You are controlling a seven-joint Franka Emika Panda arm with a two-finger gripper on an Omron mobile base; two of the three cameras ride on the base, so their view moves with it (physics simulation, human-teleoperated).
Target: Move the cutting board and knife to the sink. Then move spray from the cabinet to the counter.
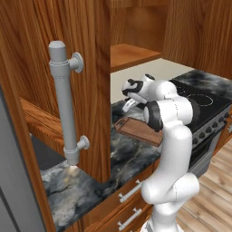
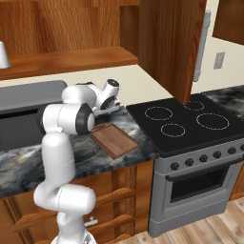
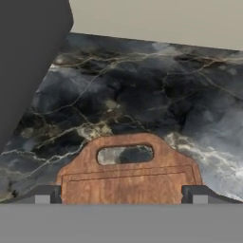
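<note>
In the hand view the tool stands wide open, its 2 fingertips at the bottom corners, gripping nothing. The cutting board lies flat on the marbled surface at lower center, handle slot toward the frame's top. The sink sits at left in the right base view.
</note>
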